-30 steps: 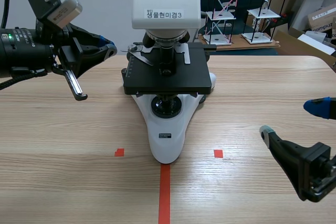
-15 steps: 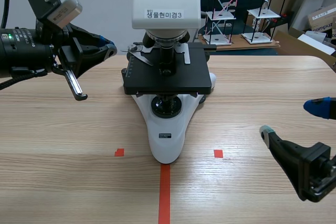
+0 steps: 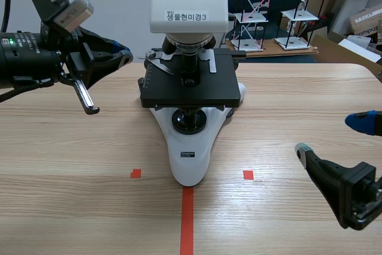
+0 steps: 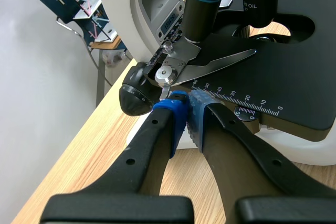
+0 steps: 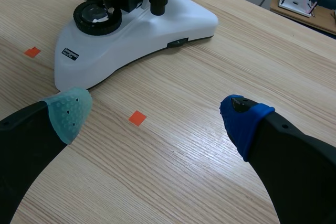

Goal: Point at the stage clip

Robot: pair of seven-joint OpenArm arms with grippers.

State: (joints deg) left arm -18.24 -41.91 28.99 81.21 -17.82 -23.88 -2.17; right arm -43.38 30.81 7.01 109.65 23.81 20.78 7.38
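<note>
Nothing has moved since the earlier frames: both arms and the microscope sit as they did a second ago. The left gripper [image 3: 122,55] is raised above the light wooden table [image 3: 83,147], level with the flat black microscope stage [image 3: 191,91], its two fingers closed together with nothing between them. In the left wrist view the blue dotted pads [image 4: 178,109] meet, and their tips lie just beside the round pivot end of the thin silver metal stage clip [image 4: 210,66], at the stage's graduated edge; whether they touch it cannot be told. The clip lies flat on the stage, its pointed blade running from that pivot toward the middle under the black objective lenses [image 4: 207,9]. In the scene view it shows as the silver blade [image 3: 157,63] on the stage's left side. The white-bodied microscope [image 3: 188,159] stands at the table's middle, its base over the end of the orange-red tape line [image 3: 187,219]. The right gripper [image 3: 331,137] hangs low over the table well apart from the microscope, fingers spread wide and holding nothing, one pad grey-green [image 5: 68,111] and one blue [image 5: 244,119]
</note>
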